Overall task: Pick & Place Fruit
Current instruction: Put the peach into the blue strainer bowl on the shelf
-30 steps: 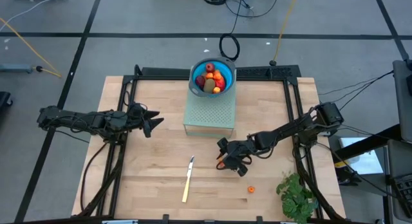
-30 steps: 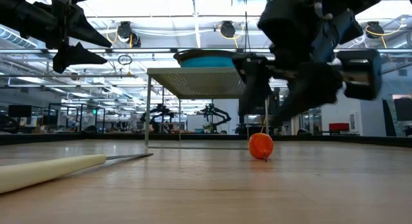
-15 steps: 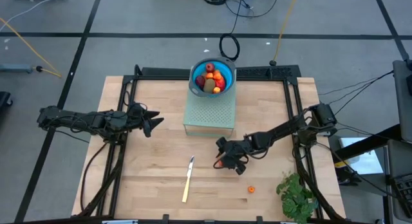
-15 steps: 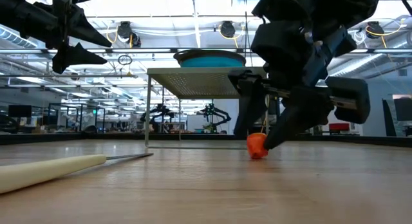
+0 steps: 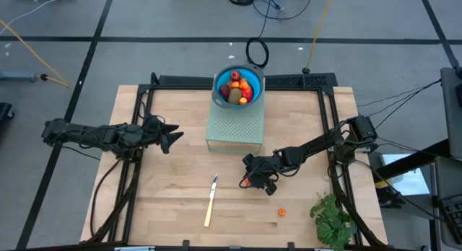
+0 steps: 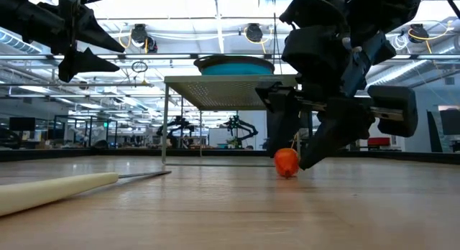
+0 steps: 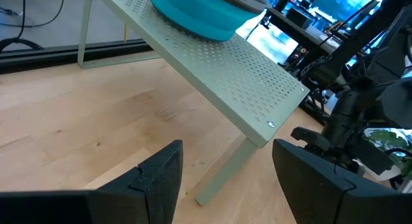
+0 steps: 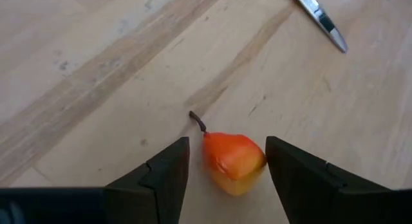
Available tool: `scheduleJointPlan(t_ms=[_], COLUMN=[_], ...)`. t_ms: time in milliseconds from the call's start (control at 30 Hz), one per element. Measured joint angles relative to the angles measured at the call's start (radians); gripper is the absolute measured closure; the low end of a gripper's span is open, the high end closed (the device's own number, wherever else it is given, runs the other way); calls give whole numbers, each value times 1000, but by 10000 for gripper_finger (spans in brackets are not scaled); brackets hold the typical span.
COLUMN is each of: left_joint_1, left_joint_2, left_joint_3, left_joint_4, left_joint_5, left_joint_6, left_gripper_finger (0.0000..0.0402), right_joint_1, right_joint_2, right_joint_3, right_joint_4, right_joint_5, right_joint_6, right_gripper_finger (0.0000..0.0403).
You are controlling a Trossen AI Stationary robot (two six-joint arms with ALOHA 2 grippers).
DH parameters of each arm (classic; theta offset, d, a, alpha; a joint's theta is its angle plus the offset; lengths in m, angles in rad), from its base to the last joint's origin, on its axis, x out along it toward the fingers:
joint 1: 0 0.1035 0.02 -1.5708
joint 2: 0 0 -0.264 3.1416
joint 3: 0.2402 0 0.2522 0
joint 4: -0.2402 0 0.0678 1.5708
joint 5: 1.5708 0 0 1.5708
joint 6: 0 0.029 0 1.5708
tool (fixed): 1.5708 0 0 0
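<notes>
Wooden counter (image 5: 180,164) fills the lower middle of the high view; the right pincer (image 5: 249,182) sits low at centre over an orange-red fruit (image 5: 246,184), a knife (image 5: 210,200) to its left. The left pincer (image 5: 172,136) waits at middle left, fingers apart. In the right wrist view, the parted fingers (image 8: 161,176) flank the pear-like fruit (image 8: 234,161) lying on the counter, not touching it.

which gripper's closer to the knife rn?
Right. The right gripper is low beside the knife, straddling an orange pear. The left gripper hovers farther off, near the table's left.
</notes>
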Motion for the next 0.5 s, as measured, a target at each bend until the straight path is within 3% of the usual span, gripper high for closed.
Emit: scheduleJointPlan(t_ms=[500], left_joint_1=[0], left_joint_2=[0], left_joint_3=[0], left_joint_4=[0], left_joint_5=[0], left_joint_6=[-26], left_gripper_finger=[160], right_joint_1=[0], right_joint_2=[0], right_joint_3=[0], right_joint_4=[-19], right_joint_5=[0], right_joint_6=[8], right_gripper_finger=[261])
